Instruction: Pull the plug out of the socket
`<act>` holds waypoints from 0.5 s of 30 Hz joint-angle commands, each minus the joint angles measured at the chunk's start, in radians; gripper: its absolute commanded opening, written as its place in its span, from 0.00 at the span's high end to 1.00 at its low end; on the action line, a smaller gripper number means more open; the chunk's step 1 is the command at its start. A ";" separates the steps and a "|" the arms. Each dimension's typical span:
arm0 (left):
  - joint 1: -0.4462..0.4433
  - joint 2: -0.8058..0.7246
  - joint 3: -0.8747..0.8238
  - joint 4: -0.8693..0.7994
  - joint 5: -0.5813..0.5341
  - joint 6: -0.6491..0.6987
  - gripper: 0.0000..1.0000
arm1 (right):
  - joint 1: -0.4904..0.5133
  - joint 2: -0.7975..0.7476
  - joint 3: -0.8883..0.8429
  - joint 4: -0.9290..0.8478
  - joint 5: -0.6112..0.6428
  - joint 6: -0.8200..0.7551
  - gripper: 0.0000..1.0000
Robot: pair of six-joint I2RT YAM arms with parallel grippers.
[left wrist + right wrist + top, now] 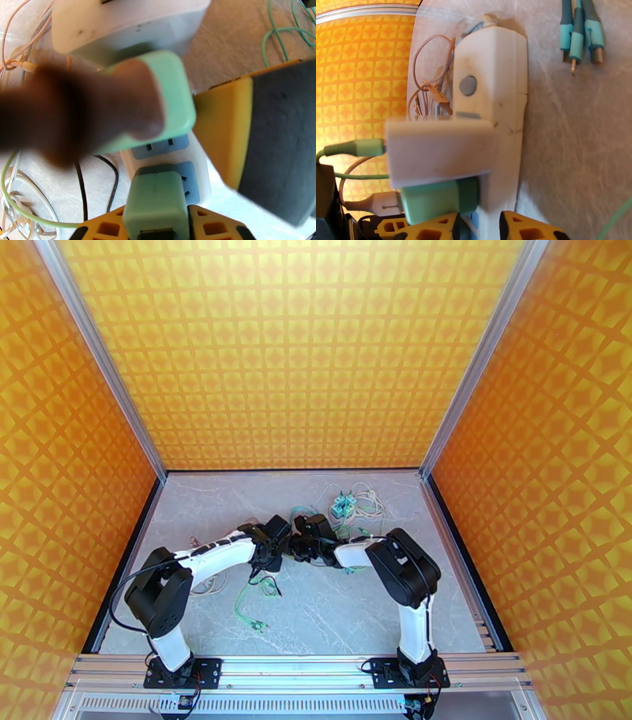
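Marble table [355,611]; left gripper [156,232] clamps a green plug [156,197]; right gripper [478,231] unclear, blurred.

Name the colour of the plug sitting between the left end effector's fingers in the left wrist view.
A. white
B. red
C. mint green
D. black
C: the plug framed by the left end effector is mint green, and it stands on the white power strip.
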 commanded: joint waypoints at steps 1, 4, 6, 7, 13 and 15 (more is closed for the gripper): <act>-0.013 0.037 0.025 -0.006 0.088 0.024 0.69 | 0.025 0.049 0.061 -0.128 0.004 -0.017 0.70; -0.013 0.042 0.044 -0.017 0.088 0.013 0.69 | 0.028 0.053 0.083 -0.263 0.063 -0.061 0.71; -0.013 0.035 0.051 -0.021 0.087 0.001 0.69 | 0.029 0.064 0.105 -0.354 0.097 -0.094 0.71; -0.013 0.029 0.055 -0.021 0.087 -0.006 0.69 | 0.029 0.066 0.110 -0.387 0.114 -0.104 0.71; -0.007 -0.007 0.104 -0.053 0.076 -0.030 0.69 | 0.029 0.081 0.114 -0.465 0.180 -0.112 0.74; -0.002 -0.026 0.124 -0.067 0.065 -0.040 0.69 | 0.028 0.081 0.108 -0.465 0.189 -0.110 0.74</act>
